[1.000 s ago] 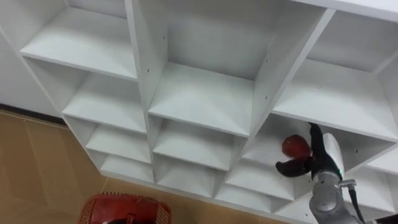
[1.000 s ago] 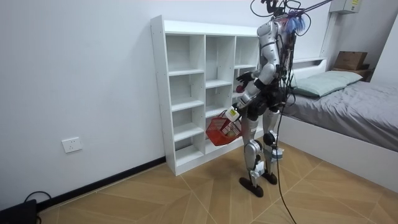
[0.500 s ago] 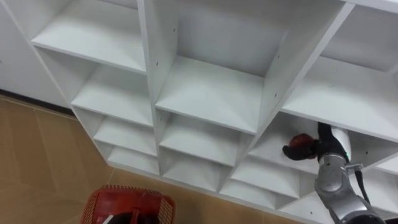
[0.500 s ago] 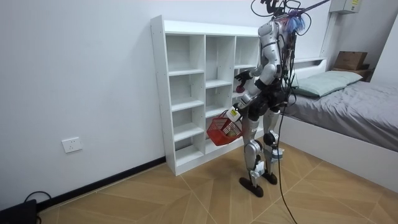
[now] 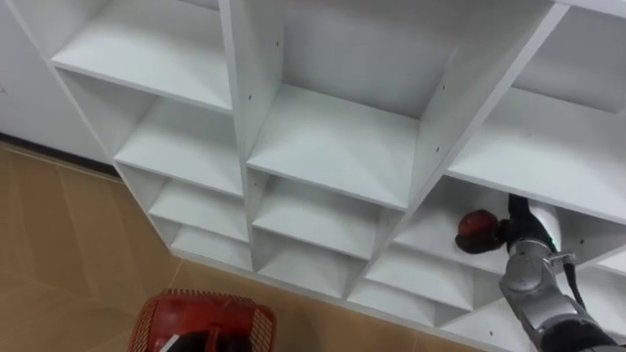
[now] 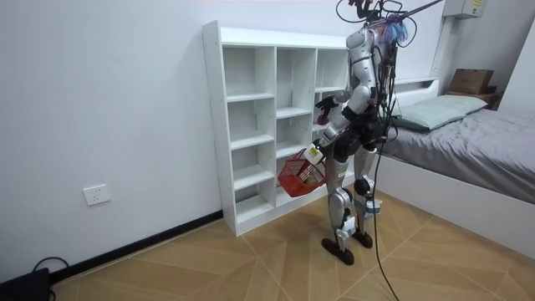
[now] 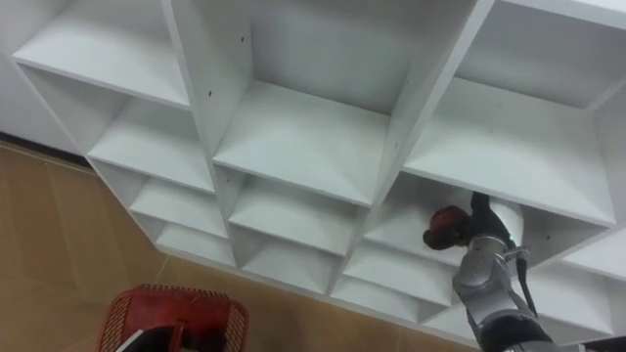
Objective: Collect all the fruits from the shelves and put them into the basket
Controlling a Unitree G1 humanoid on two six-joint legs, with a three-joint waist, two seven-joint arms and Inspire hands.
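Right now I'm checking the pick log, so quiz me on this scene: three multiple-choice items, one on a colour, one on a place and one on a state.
1. What colour is the basket?
A) red B) blue C) white
2. Where is the red fruit?
A) in the basket B) in a right-column compartment of the white shelf unit C) on the floor
3. What is the right hand doing?
A) hanging straight-fingered at the side B) gripping the basket's rim C) held open beside the fruit

Key: 1 A, its mesh is red; 2 B, the fruit shows inside that compartment; 3 C, the hand's fingers are open beside the fruit.
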